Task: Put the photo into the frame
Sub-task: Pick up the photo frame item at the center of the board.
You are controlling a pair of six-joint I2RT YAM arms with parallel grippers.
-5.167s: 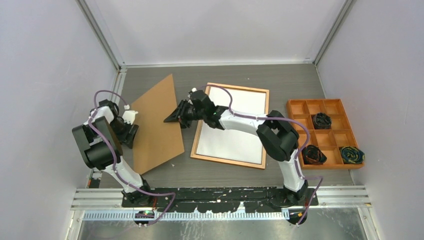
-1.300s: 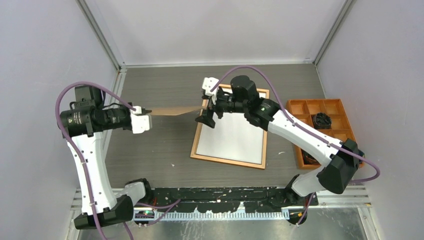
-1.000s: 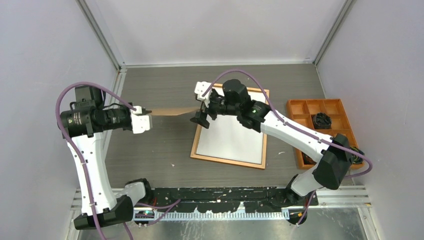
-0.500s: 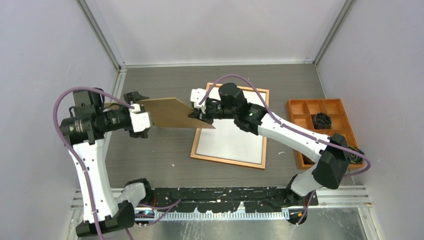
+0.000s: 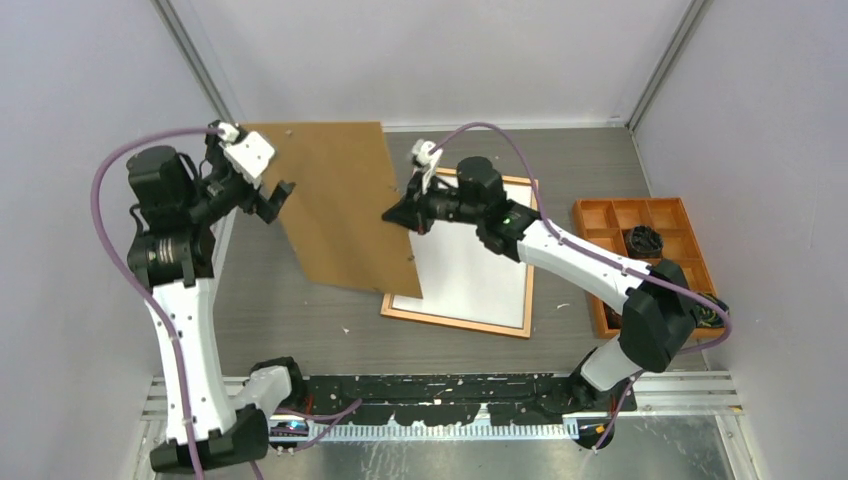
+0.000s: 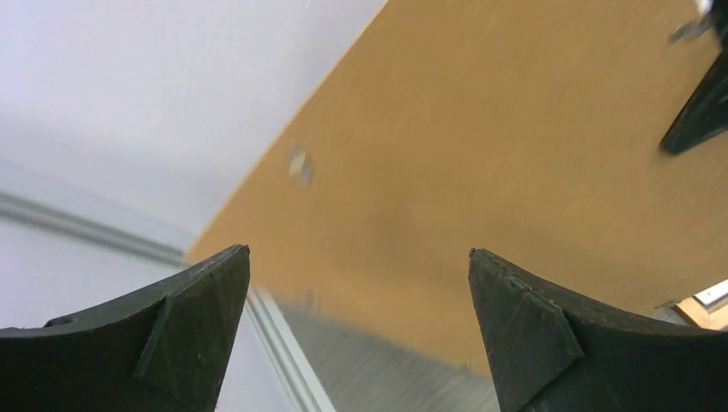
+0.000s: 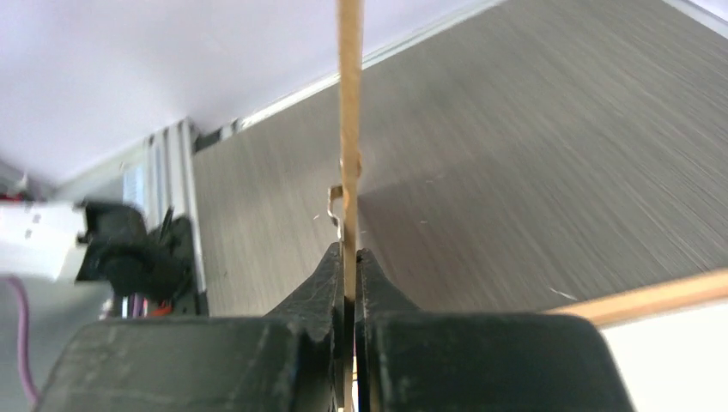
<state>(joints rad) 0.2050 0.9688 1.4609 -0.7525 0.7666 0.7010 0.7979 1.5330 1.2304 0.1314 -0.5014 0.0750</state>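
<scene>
Left gripper (image 5: 275,200) (image 6: 359,251): raised on my left side, jaws spread to full width, nothing between them. I read it as close beside the left edge of the backing board; whether a finger touches it I cannot tell.

Backing board (image 5: 335,205) (image 6: 481,172) (image 7: 349,86): one plain brown sheet, lifted off the table (image 5: 300,330) and tilted, broad face towards the overhead camera. A small metal tab shows on it in the left wrist view. Its near-right corner overlaps the frame's left edge in the overhead view.

Right gripper (image 5: 395,215) (image 7: 348,253): jaws closed tight on the board's right edge. My right wrist view shows the board edge-on, pinched between the two pads.

Frame (image 5: 455,322) (image 7: 652,296): thin orange-brown wooden border, lying flat on the table, centre-right, below the right arm.

Photo (image 5: 470,265): lying flat inside the frame, white side up, filling nearly the whole opening; its left part is hidden behind the board.

Compartment tray (image 5: 600,215): orange, far right of the table, well apart from the frame. Dark coiled items (image 5: 643,240) sit in some compartments; the arm's elbow hides part of it.
</scene>
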